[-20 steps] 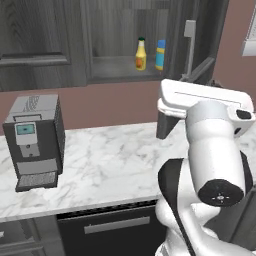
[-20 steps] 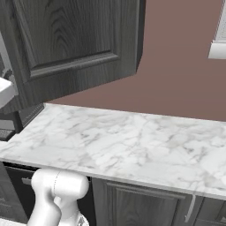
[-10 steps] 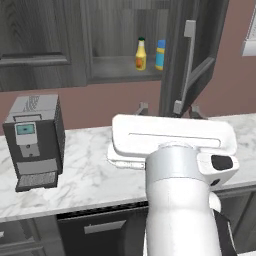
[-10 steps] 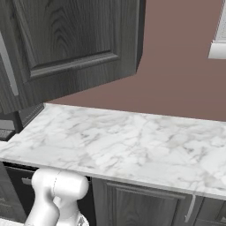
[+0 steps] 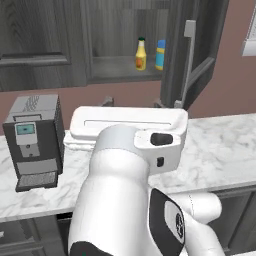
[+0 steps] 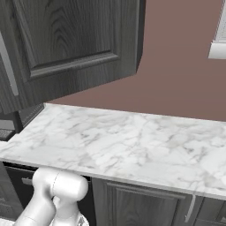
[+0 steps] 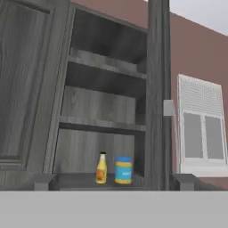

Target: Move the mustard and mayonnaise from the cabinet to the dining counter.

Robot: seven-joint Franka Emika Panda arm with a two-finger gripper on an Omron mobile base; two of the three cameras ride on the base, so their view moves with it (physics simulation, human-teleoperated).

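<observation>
Nothing is moved yet: the mustard (image 7: 101, 168) and mayonnaise (image 7: 123, 169) stand side by side on the open cabinet (image 7: 107, 124) shelf, with the gripper (image 7: 113, 182) spread wide, empty.

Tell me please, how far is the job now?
Done: the cabinet door stands open. In hand: the gripper, open and holding nothing, faces the shelf. Left: the mustard and the mayonnaise stand side by side there, both still to carry.
</observation>
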